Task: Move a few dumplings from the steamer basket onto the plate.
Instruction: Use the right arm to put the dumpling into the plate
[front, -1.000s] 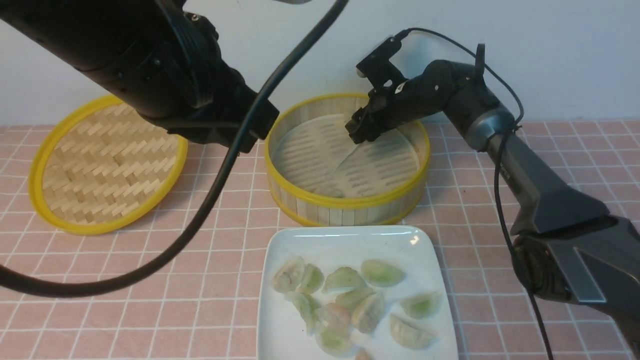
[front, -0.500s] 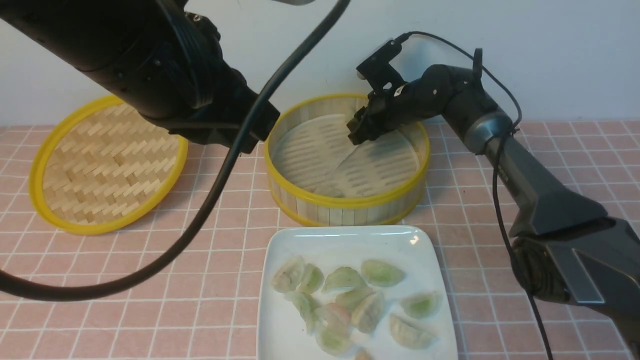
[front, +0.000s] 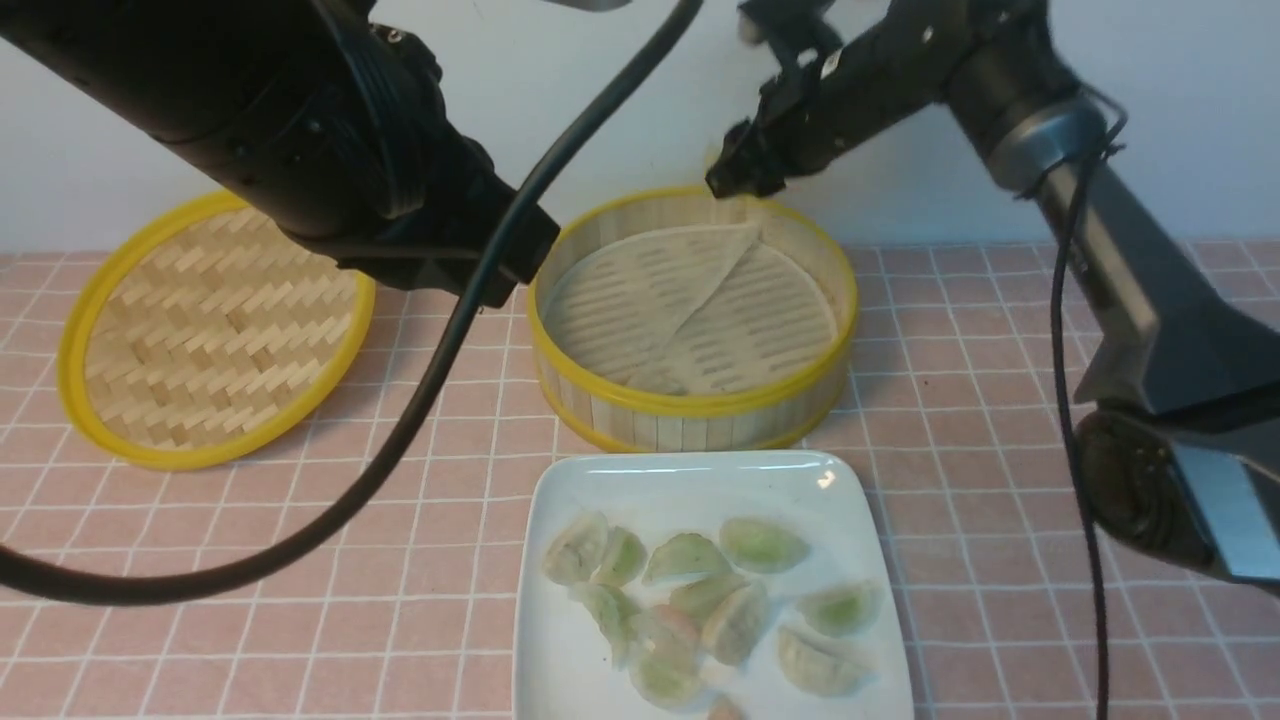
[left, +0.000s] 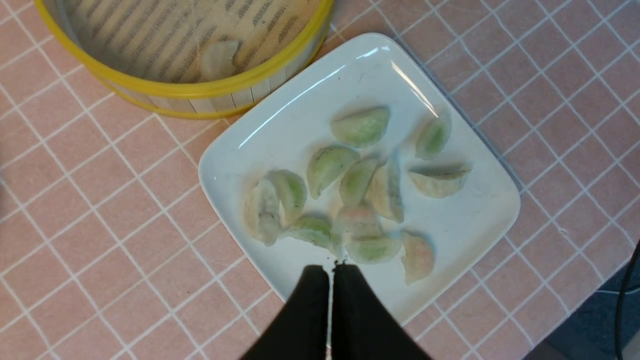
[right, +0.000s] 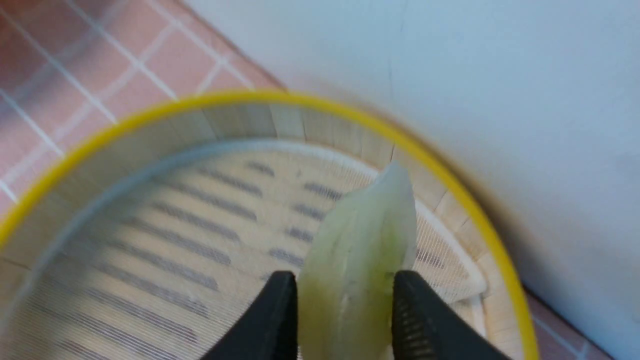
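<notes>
my right gripper (right: 345, 287) is closed on a green dumpling (right: 357, 260), fingers pressing both sides, above the basket (front: 690, 403) at its twelve o'clock rim. my left gripper (left: 331, 267) is shut, nothing between its tips. plate (front: 575, 490) at the basket's six o'clock.

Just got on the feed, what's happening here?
The right arm's fingers are closed on a pale green dumpling, held up over the steamer basket. One more dumpling lies in the basket, near the side facing the plate. The plate already carries a group of dumplings, so the transfer is well along. The left arm's fingers are shut with nothing between them, above the plate's edge. The woven lid is off, over to the left.
</notes>
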